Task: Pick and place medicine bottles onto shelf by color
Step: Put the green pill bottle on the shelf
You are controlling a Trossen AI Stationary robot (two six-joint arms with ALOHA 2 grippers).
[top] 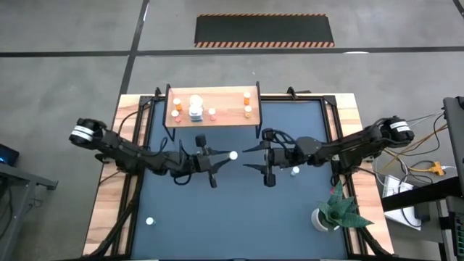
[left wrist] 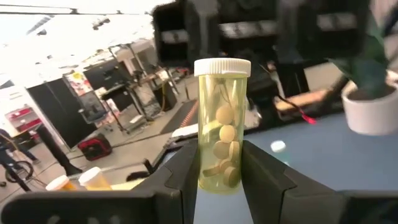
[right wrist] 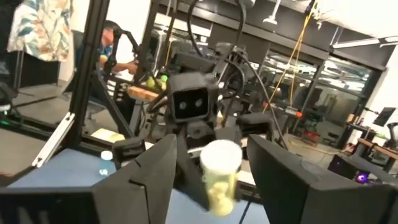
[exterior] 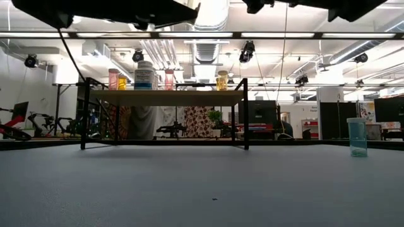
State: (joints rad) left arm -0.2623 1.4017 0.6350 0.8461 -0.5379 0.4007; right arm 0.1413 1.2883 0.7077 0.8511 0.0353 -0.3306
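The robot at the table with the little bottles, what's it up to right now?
It is sorting medicine bottles onto the shelf. The left gripper holds a greenish bottle with a white cap upright between its fingers, lifted over the middle of the dark mat, facing the right gripper, which is open and holds nothing. Several bottles already stand on the shelf. Two more sit on the mat: one near the left front, one by the right arm. A potted plant stands at the right front.

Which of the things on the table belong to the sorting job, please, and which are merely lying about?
Part of the job:
- greenish pill bottle with white cap, clamped in the left tool
- light wooden shelf on black legs
- loose white-capped bottle

Lying about:
- white pot with green plant
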